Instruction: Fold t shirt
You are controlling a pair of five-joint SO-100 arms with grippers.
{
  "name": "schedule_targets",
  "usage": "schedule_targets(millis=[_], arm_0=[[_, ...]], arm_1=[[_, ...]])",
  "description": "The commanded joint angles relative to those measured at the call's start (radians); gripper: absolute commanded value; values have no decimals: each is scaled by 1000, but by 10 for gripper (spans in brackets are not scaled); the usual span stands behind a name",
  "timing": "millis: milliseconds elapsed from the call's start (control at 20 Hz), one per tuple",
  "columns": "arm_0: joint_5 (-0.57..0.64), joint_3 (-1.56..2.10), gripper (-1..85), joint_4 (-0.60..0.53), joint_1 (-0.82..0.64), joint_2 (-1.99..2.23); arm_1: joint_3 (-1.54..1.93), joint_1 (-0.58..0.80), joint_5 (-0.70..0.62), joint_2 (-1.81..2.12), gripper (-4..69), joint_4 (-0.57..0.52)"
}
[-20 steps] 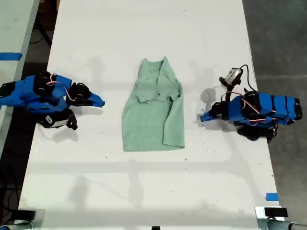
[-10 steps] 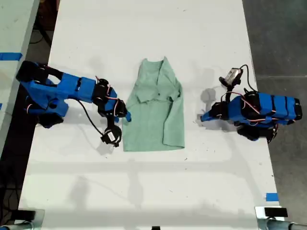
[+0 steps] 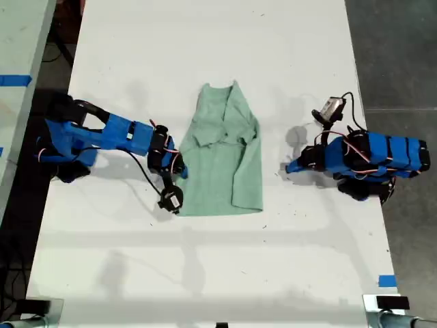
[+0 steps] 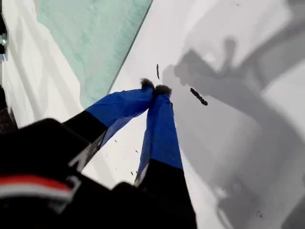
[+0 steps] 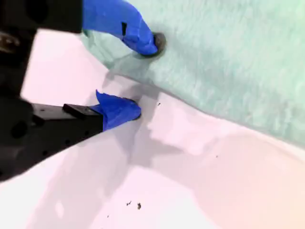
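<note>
the white surface (image 3: 205, 55) carried everything, and the t shirt (image 3: 218, 171) lay flat in the middle of it, between my two grippers. the collar end pointed away from the exterior camera. the side nearer my first gripper (image 3: 290, 166) already looked turned in over the body, sleeve and all. the side facing my second gripper (image 3: 179, 171) was an unfolded, straight edge.

the change in the last second was all on one arm. the arm at the exterior view's left had been tucked back, well apart from the cloth. it had since reached out, so that my second gripper was right at the shirt's near long edge. its wrist view showed the jaws spread fairly wide: one blue tip was pressed on the mint fabric just inside the edge, and the other was down on the bare surface just outside it. the edge ran between them, and nothing was pinched yet.

my first gripper had not moved. it rested near the far edge of the shirt but clear of it, with its tips closed together on nothing and the cloth off ahead of it.

i judged this to be the approach to the second side fold. closing on that edge would come next, and a shallow bite might catch only one layer or slip off.
</note>
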Motion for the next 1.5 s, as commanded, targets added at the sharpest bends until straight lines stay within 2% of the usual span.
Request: schedule_targets(millis=[0,100,300,450,700,950,1150,1300,1450], arm_0=[[18,-44,-1,-32,-14,-28],[9,-46,-1,17,-14,-11],[8,-43,-1,198,-48,172],[66,-63,-1,273,-92,295],[239,-258,-1,264,-135,252],[318,-670,-1,265,-124,-77],[336,-742,4,160,-95,-219],[342,-742,149,100,-71,-230],[420,-744,266,34,-66,-221]], arm_1=[[60,3,5,15,7,3],[60,3,5,15,7,3],[60,3,5,15,7,3],[60,3,5,15,7,3],[60,5,6,15,7,3],[60,5,8,15,7,3],[60,5,6,15,7,3],[60,2,6,15,7,3],[60,2,6,15,7,3]])
